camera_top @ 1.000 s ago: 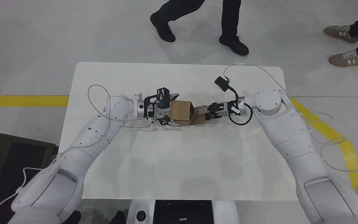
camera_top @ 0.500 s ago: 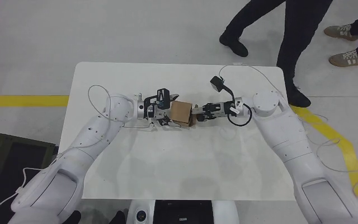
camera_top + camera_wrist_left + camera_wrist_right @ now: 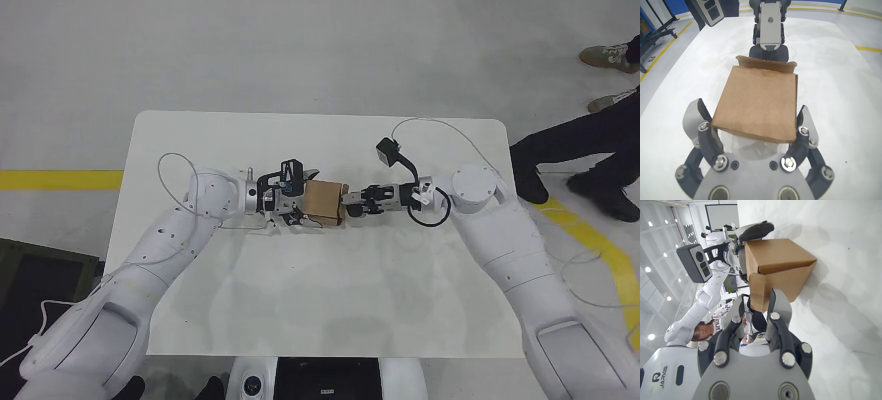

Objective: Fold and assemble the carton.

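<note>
Carton (image 3: 325,201) on its side in the air above middle of table (image 3: 300,300), long axis arm to arm. Clamped across one end by left gripper (image 3: 751,110). Right gripper (image 3: 757,297) at opposite open end, fingers parted astride loose flap (image 3: 756,284); judged nearer for the fold.

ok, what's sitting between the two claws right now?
Just the carton. The top view shows it filling the whole stretch from the left claw to the right claw, with nothing else between them.

Brown carton (image 3: 325,202) — squared up, above mid-table.
</note>
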